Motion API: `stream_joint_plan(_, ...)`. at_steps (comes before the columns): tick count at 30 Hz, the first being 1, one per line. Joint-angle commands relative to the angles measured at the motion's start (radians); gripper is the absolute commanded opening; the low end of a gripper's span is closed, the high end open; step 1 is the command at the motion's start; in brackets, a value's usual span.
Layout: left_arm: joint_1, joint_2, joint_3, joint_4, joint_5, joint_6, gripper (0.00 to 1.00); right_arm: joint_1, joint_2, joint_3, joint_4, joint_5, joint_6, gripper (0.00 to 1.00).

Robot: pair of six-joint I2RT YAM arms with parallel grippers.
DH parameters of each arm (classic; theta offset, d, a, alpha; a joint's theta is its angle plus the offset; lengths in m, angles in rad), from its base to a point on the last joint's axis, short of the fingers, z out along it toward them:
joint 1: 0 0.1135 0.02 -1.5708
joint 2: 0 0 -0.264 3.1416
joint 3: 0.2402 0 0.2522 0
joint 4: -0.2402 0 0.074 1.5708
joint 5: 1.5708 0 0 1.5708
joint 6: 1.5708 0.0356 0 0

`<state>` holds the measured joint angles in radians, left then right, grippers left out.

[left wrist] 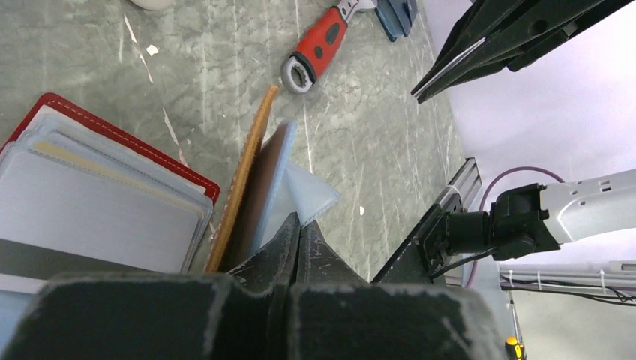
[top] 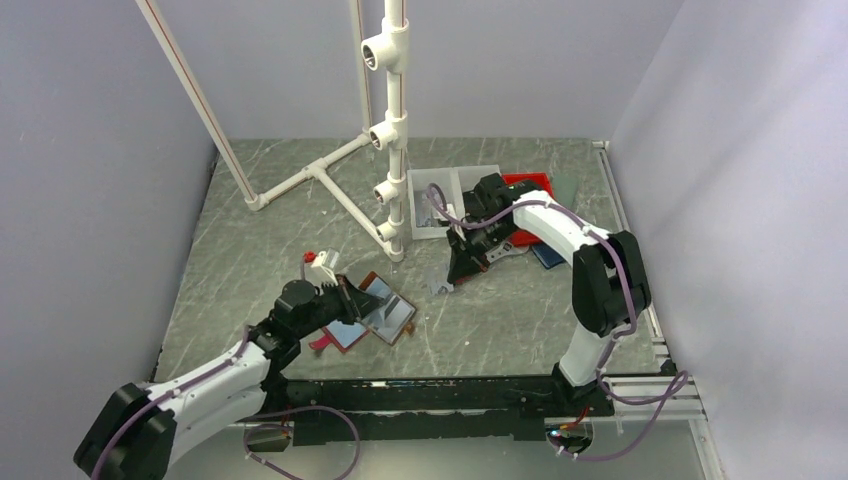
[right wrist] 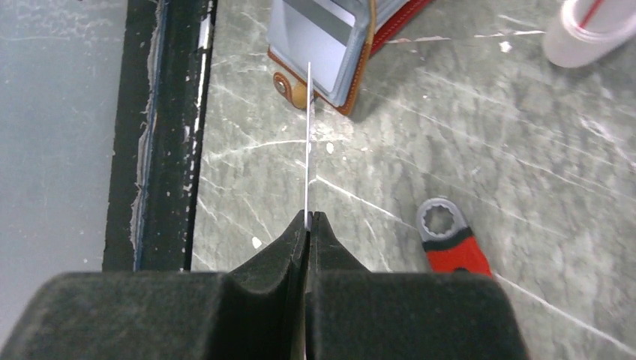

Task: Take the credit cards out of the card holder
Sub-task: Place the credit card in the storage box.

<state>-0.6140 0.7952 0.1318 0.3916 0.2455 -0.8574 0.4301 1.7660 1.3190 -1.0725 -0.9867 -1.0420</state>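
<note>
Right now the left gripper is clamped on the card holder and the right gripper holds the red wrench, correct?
Not quite. The right gripper is shut on a card, seen edge-on in the right wrist view. The red wrench lies loose on the table. The left gripper is clamped on the card holder, as you said.

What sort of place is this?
Probably a robotics lab test cell: a left arm and right arm bolted to a grey table, plain walls boxing it in, a white pipe frame standing there.
</note>
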Motion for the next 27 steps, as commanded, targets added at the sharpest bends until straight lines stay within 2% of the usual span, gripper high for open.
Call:
stream_joint_plan(1, 0.031, 0.060, 0.059, 0.128, 0.093, -0.029, 0.00, -0.033, -0.045, 0.012, 0.075, 0.003, 0.055, 0.00)
stream_joint_plan(9, 0.064, 0.058, 0.029, 0.166, 0.132, -0.057, 0.00, -0.101, -0.037, 0.032, 0.101, 0.027, 0.104, 0.00)
stream_joint_plan(18, 0.066, 0.035, 0.005, 0.166, 0.140, -0.082, 0.00, -0.214, -0.079, 0.048, 0.130, 0.036, 0.153, 0.00)
stream_joint_plan(27, 0.067, 0.028, -0.009, 0.180, 0.164, -0.089, 0.00, -0.272, -0.080, 0.097, 0.184, 0.082, 0.227, 0.00)
